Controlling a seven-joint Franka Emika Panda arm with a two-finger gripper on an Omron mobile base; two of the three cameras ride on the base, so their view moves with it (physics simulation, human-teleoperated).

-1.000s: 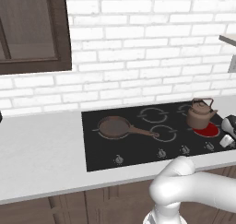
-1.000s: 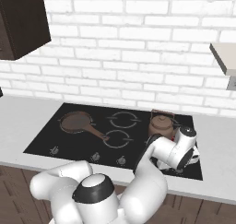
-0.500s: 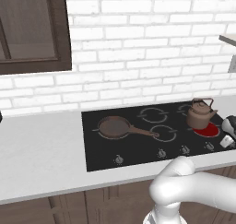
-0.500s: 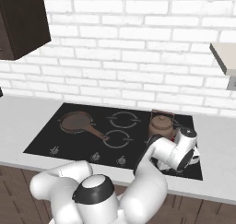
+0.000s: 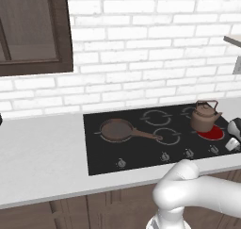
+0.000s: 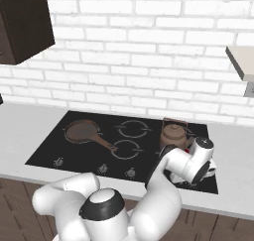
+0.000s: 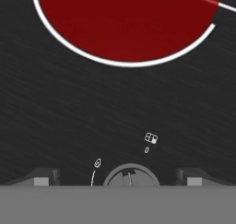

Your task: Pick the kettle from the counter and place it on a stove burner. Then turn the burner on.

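white brick kitchen, grey surface: kettle sits on the right stove burner glowing red, only the arm moved slightly over the last second, end effector wide open and empty over a knob, task looks done.

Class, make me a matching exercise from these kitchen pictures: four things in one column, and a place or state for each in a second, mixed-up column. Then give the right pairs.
Things
1. small copper-brown kettle
2. flat brown long-handled frying pan
3. round grey control knob
4. robot's two-finger gripper

Places or states
A. jaws open
B. on the left burner
C. between the fingertips in the hand view
D. on the red glowing burner, at the cooktop's right end

Pairs: 1-D, 2-B, 3-C, 4-A
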